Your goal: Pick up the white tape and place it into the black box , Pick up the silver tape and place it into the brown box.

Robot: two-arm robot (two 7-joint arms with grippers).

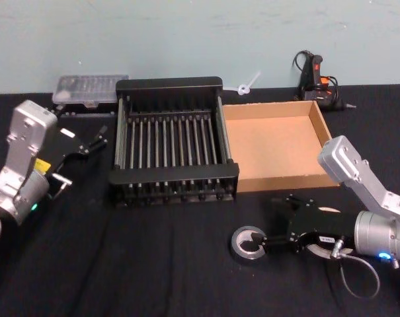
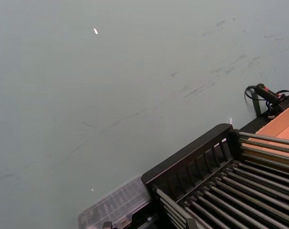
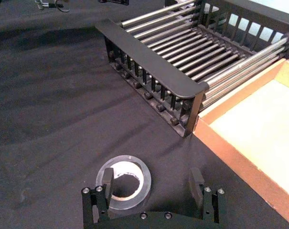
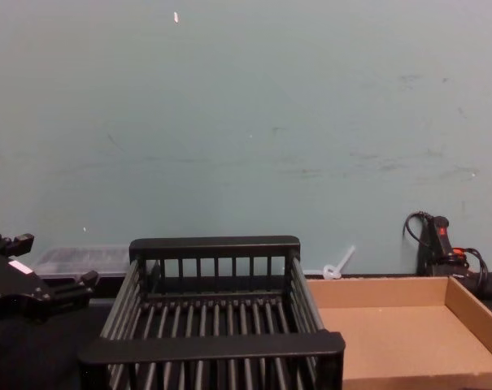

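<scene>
Fingers of the right gripper (image 3: 151,188) stood spread, one pad above the silver tape (image 1: 248,242) near the table's front edge, probably to pinch its wall. Beyond waited the empty brown box (image 1: 322,135) and black box (image 1: 170,84). Parked by the table's left edge, the left gripper (image 1: 87,143) looked parted.

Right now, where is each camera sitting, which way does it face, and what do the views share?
Head: high, looking down at black box, brown box, silver tape; both arms show.
Chest: low, facing the wall; left gripper at the edge.
Left wrist: faces wall.
Right wrist: looks down over open right gripper at the tape.
All share the black box.
</scene>
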